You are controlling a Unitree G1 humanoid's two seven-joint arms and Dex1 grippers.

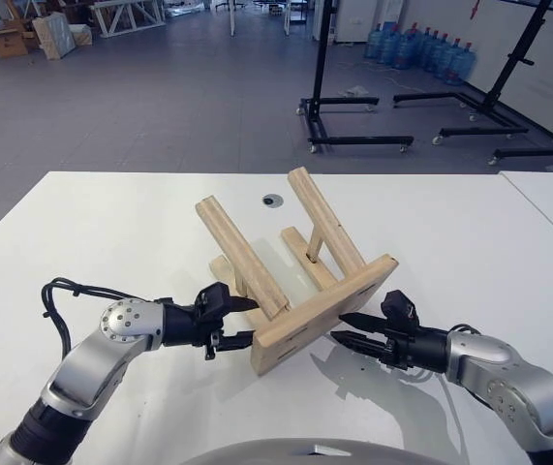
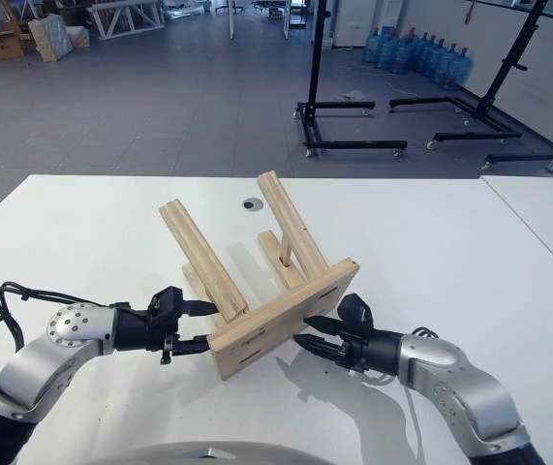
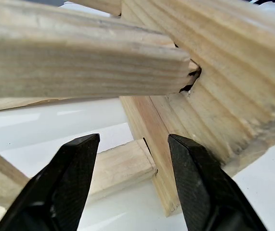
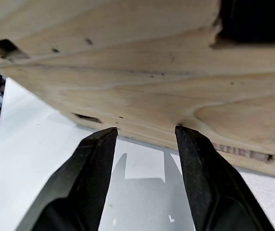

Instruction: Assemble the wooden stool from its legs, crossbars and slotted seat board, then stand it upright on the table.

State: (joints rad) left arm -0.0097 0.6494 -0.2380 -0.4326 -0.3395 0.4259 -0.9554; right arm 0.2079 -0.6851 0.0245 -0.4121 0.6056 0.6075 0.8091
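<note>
Wooden stool (image 1: 295, 281) assembled and tipped over near the middle of the white counter (image 1: 111, 223), propped on one long edge of its slotted seat board (image 1: 324, 312). Board's flat face turned toward the robot and leaning back, four narrow slots visible in it. Two legs (image 1: 240, 254) slanting up and away from the board, with more wooden pieces lower down between them, close to the surface.

Left tool (image 1: 235, 322) at the board's left end, fingers well apart: upper one against the base of the nearer leg, lower one by the board's end corner. Nothing clamped between them, as seen from the left wrist.

Right tool (image 1: 351, 329) low at the board's right half, also spread open and gripping nothing, both tips just short of or barely touching the wood; contact hard to judge.

Small round hole (image 1: 272, 201) in the counter beyond the stool. Farther back on the grey floor, black stands (image 1: 353, 107) on wheels and a row of blue water bottles (image 1: 421, 48) against the wall.
</note>
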